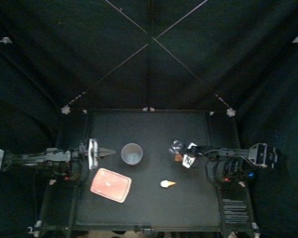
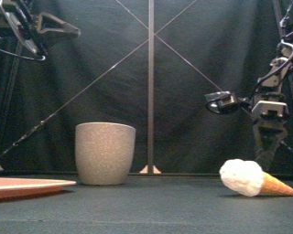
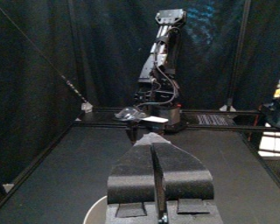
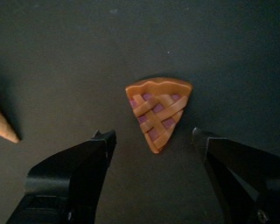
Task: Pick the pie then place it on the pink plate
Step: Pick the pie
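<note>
- Currently the right tool (image 4: 153, 136) hangs over the pie (image 4: 157, 112) with its jaws apart, one on either side of the slice and touching neither edge. That stance looks set for a straight descent and a pinch across the wedge.
- The pie, a lattice-topped slice, lies flat on the table (image 1: 145, 209) on the right side, directly beneath that tool. It is not yet lifted.
- Near it a toy ice cream cone (image 2: 256, 178) lies on its side, its tip showing at the edge of the right wrist view. I judge that a descent should stay centred on the pie so a jaw does not nudge the cone.
- The pink plate (image 1: 112, 184) sits left of centre toward the table's front. Nothing lies on it, so the drop spot is free.
- The grey cup (image 2: 106, 153) stands upright behind the plate. From above its inside shows only dark, and I can make out nothing in it.
- The left tool (image 3: 154, 153) rests on the left near the cup with its jaws pressed together. It seems to sit clear of the path from pie to plate.
</note>
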Available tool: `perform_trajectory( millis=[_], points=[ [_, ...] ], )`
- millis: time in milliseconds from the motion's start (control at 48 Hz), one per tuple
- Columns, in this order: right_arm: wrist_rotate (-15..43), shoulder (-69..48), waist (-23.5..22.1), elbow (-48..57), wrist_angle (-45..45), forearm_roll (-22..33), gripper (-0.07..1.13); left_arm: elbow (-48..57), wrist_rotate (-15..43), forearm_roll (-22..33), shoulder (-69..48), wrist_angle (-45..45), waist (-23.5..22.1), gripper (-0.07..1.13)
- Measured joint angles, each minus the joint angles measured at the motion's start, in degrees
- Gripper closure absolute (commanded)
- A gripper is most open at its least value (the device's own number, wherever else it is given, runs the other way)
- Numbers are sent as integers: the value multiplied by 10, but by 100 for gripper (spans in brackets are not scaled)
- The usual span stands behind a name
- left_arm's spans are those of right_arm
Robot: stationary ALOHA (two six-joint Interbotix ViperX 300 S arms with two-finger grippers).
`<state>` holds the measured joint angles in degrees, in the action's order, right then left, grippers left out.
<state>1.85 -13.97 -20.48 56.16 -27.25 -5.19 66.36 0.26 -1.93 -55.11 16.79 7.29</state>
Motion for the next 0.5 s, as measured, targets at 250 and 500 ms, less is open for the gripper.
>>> perform_trajectory(
  millis=[250, 500],
  points=[
    [1, 61, -9, -28, -7, 33, 6, 1, 0, -4, 0, 0, 2, 103],
    [-1, 81, -15, -44, -7, 36, 8, 6, 0, -7, 0, 0, 6, 103]
  ],
)
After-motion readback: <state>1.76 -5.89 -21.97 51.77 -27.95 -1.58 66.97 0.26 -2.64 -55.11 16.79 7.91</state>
